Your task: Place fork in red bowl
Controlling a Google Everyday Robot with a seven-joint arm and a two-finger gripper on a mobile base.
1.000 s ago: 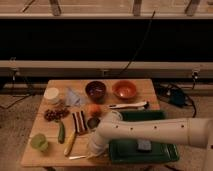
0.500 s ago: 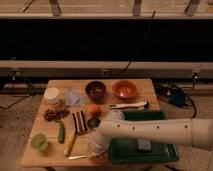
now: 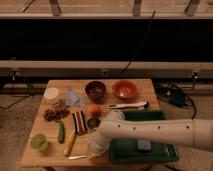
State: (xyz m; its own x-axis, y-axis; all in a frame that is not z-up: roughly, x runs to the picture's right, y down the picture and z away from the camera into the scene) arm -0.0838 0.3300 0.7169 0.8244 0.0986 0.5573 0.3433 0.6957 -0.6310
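The fork (image 3: 77, 157) is a slim silvery piece lying flat near the table's front edge, left of centre. My gripper (image 3: 94, 151) hangs at the end of the white arm (image 3: 150, 131), which reaches in from the right. It sits low over the table at the fork's right end. I cannot tell whether it touches the fork. The red bowl (image 3: 124, 89) is glossy orange-red and stands upright at the back of the table, right of centre, far from the gripper.
A dark maroon bowl (image 3: 95, 91) stands left of the red bowl. A white-handled knife (image 3: 128, 105) lies in front of them. A green tray (image 3: 150, 150) is under the arm. A yellow piece (image 3: 70, 142), a cucumber (image 3: 61, 132) and a green cup (image 3: 39, 142) lie left of the gripper.
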